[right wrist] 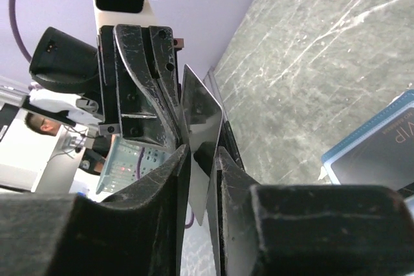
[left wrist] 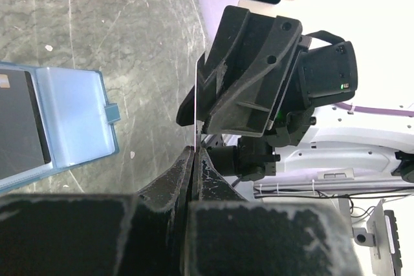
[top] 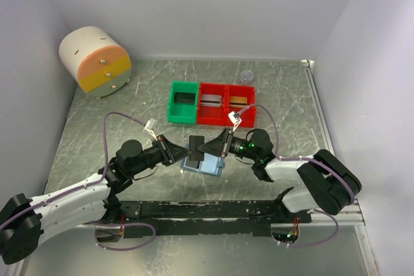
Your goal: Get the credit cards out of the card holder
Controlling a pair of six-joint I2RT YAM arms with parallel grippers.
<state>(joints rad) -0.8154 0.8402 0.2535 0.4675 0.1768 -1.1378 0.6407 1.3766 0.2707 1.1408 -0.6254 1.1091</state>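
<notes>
The blue-grey card holder (top: pixel 206 166) lies open on the table below both grippers. It also shows in the left wrist view (left wrist: pixel 74 121) with a dark card (left wrist: pixel 19 127) in its pocket, and in the right wrist view (right wrist: pixel 381 153). My left gripper (top: pixel 185 153) (left wrist: pixel 195 150) is shut on the edge of a thin grey card (left wrist: pixel 195 101) and holds it flat above the holder. My right gripper (top: pixel 208 147) (right wrist: pixel 200 156) faces it, its jaws on either side of the same card (right wrist: pixel 202 117) with a gap showing.
A green bin (top: pixel 171 111) holds a dark card (top: pixel 184 98). The red bins (top: pixel 226 116) beside it hold a silvery card (top: pixel 210 100) and a gold card (top: pixel 239 101). A round drawer unit (top: pixel 96 61) stands at the far left. A small grey cap (top: pixel 246 77) lies behind the bins.
</notes>
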